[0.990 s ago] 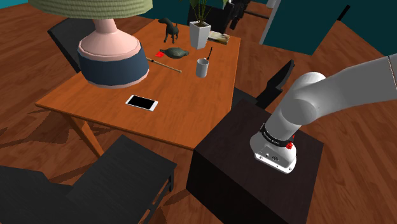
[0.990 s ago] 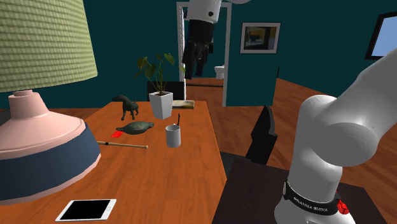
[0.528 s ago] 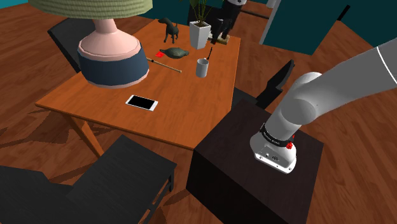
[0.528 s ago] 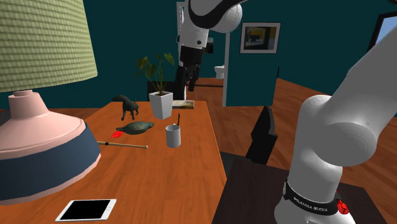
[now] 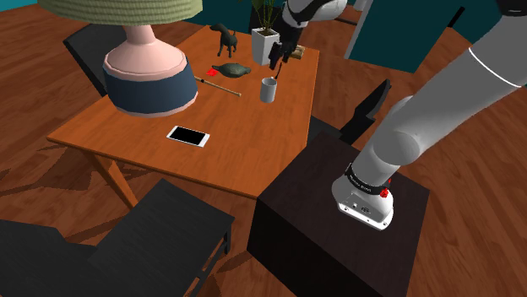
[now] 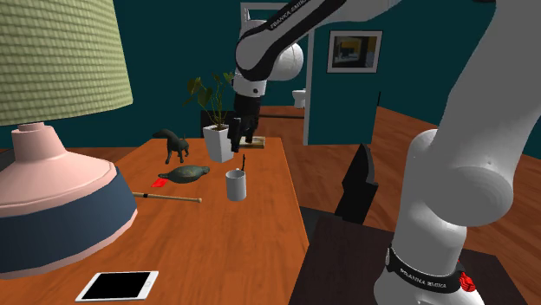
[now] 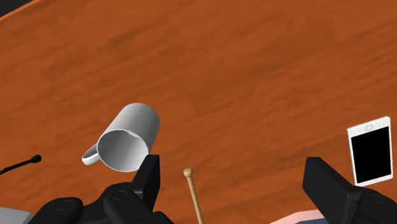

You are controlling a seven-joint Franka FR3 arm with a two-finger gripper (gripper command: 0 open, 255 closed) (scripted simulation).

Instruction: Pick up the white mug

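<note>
I count single items on the table [image 5: 127, 135], one of each kind: one white mug [image 5: 268, 89], one large lamp [image 5: 150, 76], one phone [image 5: 187, 136], one potted plant [image 5: 265, 40], one dark horse figurine [image 5: 225, 38], one dark green duck-like figure [image 5: 230, 71] and one wooden stick [image 5: 221, 86]. Around its edges I make out at least three dark chairs [image 5: 160, 232].

Soft even light falling over table [image 5: 245, 160], wood glowing warm orange. Dark shadow pooling on floor [image 5: 51, 181] under table. Lamp [image 5: 150, 80] throwing faint shadow round its foot. White mug [image 7: 129, 136] looking grey inside, brighter outside. Arm [image 5: 439, 110] shining pale. Far doorway [image 6: 295, 78] glowing brighter than green-blue walls [image 6: 173, 52].
</note>
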